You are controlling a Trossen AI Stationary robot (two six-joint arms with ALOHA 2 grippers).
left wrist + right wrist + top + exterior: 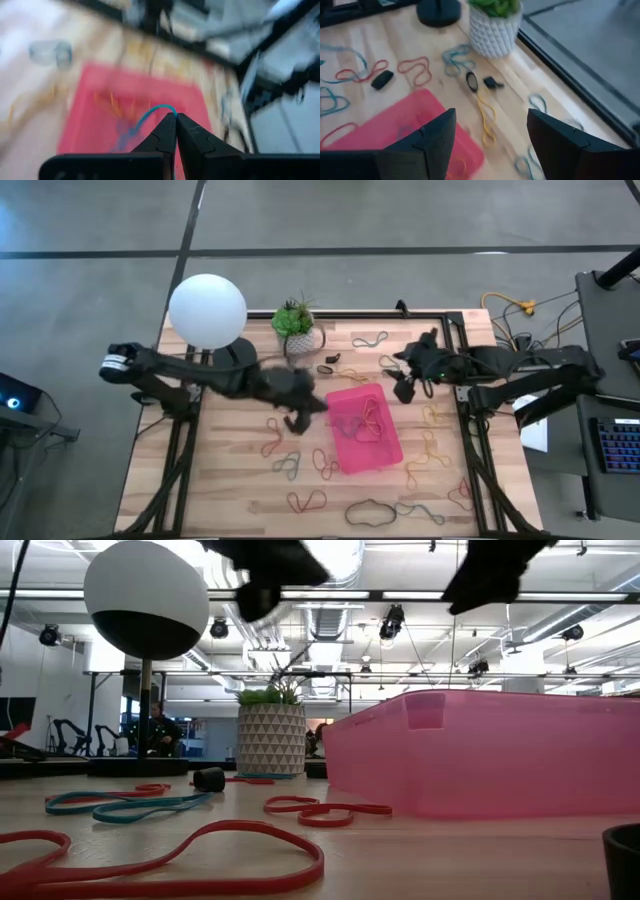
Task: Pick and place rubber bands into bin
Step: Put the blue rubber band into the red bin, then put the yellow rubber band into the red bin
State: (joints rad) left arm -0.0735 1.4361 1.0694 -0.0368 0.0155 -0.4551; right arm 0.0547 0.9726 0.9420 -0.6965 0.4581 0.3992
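The pink bin [365, 442] lies mid-table and holds a few rubber bands [369, 421]. More bands lie loose on the wood around it, such as a red one [272, 448] and a yellow one [430, 455]. My left gripper [296, 418] hovers just left of the bin, raised off the table [262, 585], and is shut on a teal rubber band [150, 114]. My right gripper [405, 387] hangs open above the bin's far right corner [490, 135], with nothing between its fingers. In the left wrist view the bin [90, 125] lies ahead and below. My left gripper pinches the teal rubber band [161, 108] between its two fingertips. The band arches out from the tips and hangs slack below them, lifted clear of the table, over the bin's near-left part. The view is blurred, so I cannot tell if it holds one strand or two.
A white plant pot [298, 335] and a lamp with a white globe [207, 310] stand near the far edge. Small black pieces [382, 79] [490, 82] lie by the pot. Bands are strewn over the near half [370, 510]. A metal frame edges the table's right side [462, 395].
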